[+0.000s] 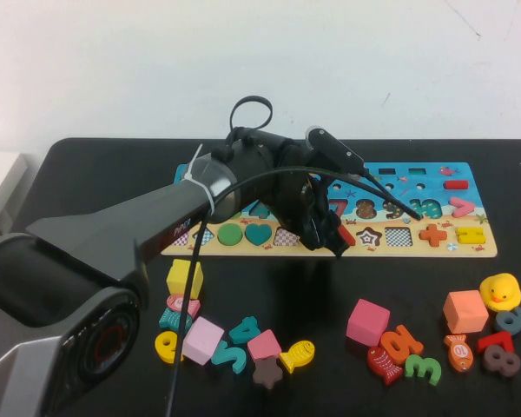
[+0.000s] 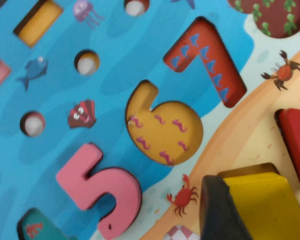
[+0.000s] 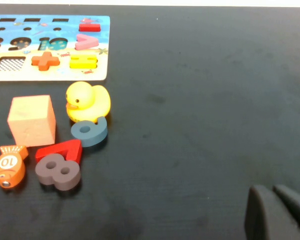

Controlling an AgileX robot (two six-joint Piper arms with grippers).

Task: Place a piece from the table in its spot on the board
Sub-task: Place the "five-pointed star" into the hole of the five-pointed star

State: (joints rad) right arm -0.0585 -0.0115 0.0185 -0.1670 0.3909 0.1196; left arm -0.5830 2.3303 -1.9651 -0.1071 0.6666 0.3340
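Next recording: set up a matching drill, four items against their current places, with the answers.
Items:
1. yellow pentagon piece
2. rubber duck
3. pink numeral 5
4. right gripper

Places:
A. seated in the board's blue part
B. low over bare table, far from the board, fingers together
C. between the left gripper's fingers, over the board's beige strip
D. on the table beside the peach cube

Pairs: 1-C, 2-D, 3-A, 4-B
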